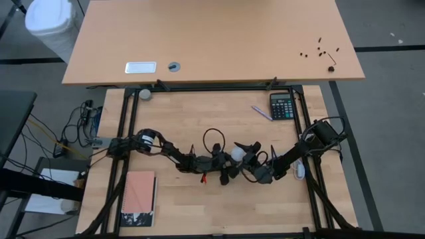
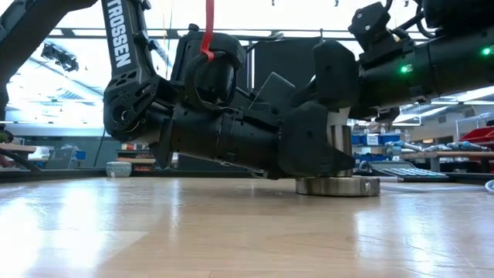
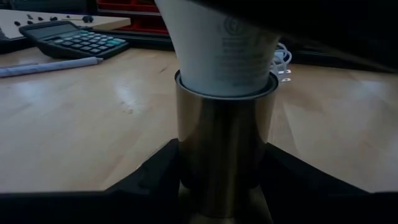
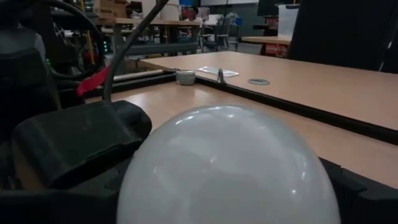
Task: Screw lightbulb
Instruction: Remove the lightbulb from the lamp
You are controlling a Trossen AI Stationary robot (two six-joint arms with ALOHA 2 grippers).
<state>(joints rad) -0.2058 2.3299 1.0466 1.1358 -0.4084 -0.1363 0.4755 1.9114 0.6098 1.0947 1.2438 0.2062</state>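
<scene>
Two grippers meet at the middle of the counter (image 1: pixel 199 206), each doing a separate job. The left gripper (image 1: pixel 224 159) reaches in low and level, its fingers (image 3: pixel 155 177) set either side of the metal socket (image 3: pixel 225 149), a brass-coloured sleeve standing upright on a round base; the hold appears meant to keep the socket from turning or sliding while the bulb is worked. The lightbulb (image 1: pixel 237 155) stands in that sleeve, its white neck entering the rim and its globe uppermost. The right gripper (image 1: pixel 250 161) comes from the opposite side with its jaws set wide around the globe, which fills its wrist view; a broad, moderate grasp suits a smooth, fragile round surface that must be rotated rather than squeezed. From the table-level view the socket's base (image 2: pixel 337 185) sits flat on the wood, so the bulb's axis looks vertical, as threading would require. How deep the screw base has gone cannot be told, since the sleeve hides it. Well clear of the work lie a calculator (image 1: pixel 282 105) and a pen (image 1: pixel 261 113) toward the far edge, and a salmon-coloured notebook (image 1: pixel 139 194) near the left arm's base; none obstructs either arm.
</scene>
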